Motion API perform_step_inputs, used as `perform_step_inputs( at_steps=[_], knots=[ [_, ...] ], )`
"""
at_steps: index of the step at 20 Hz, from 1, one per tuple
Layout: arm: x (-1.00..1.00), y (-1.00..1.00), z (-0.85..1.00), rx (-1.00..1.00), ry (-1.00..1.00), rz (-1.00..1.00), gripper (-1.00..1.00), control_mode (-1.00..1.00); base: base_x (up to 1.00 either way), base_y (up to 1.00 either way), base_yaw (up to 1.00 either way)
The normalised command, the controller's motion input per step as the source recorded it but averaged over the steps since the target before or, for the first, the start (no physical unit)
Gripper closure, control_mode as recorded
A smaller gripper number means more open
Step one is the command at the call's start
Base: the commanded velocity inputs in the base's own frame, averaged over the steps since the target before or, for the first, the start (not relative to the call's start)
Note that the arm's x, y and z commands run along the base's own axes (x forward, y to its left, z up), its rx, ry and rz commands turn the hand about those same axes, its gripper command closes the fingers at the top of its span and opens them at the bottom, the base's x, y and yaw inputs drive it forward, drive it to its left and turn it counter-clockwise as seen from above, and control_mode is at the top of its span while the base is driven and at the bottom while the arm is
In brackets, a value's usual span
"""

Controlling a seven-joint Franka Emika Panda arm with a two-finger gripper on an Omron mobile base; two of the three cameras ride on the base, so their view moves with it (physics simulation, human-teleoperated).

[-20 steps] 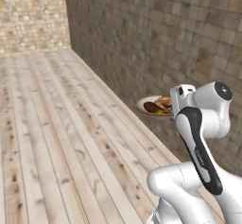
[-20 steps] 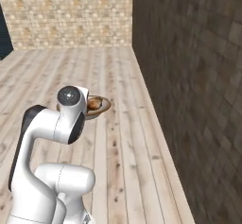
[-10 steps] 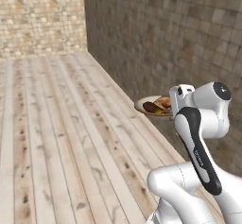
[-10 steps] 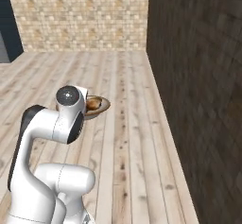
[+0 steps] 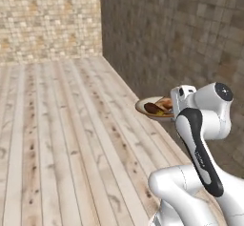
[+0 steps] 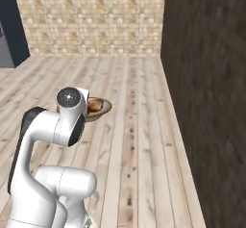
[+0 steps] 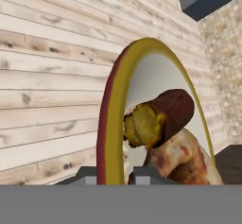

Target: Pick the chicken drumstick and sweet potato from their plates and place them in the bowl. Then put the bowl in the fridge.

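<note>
You are looking over a pale wooden plank floor [image 5: 57,139] that runs to a light stone-tiled back wall [image 6: 91,18], with a darker stone wall [image 5: 190,39] closing off the side by the arm. In the right base view a dark grey cabinet-like block [image 6: 7,34] stands at the far left edge. The bowl [image 5: 151,109] is up in the air in front of the white arm, clear of the floor, and carries both foods. In the hand view your claw [image 7: 116,175] is pinched on the bowl's brown-and-yellow rim, one dark fingertip on each side of it, and that rim rises straight up from the tips. Inside, just past the tips, the sweet potato [image 7: 163,114] lies with its yellow cut end facing the rim, beside the chicken drumstick [image 7: 182,159].
</note>
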Motion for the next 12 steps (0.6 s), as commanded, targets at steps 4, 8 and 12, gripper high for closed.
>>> perform_step_inputs(
  at_steps=[4, 8, 12],
  knots=[
    [0.0, 0.0, 0.0, 0.0, 0.0, 0.0, 1.0, 1.0, 0.85, 0.27, 0.25],
    [0.0, 0.0, 0.0, 0.0, 0.0, 0.0, 1.0, 1.0, 0.83, 0.27, 0.27],
    [0.0, 0.0, 0.0, 0.0, 0.0, 0.0, 1.0, 1.0, 0.82, 0.28, 0.27]
  ],
)
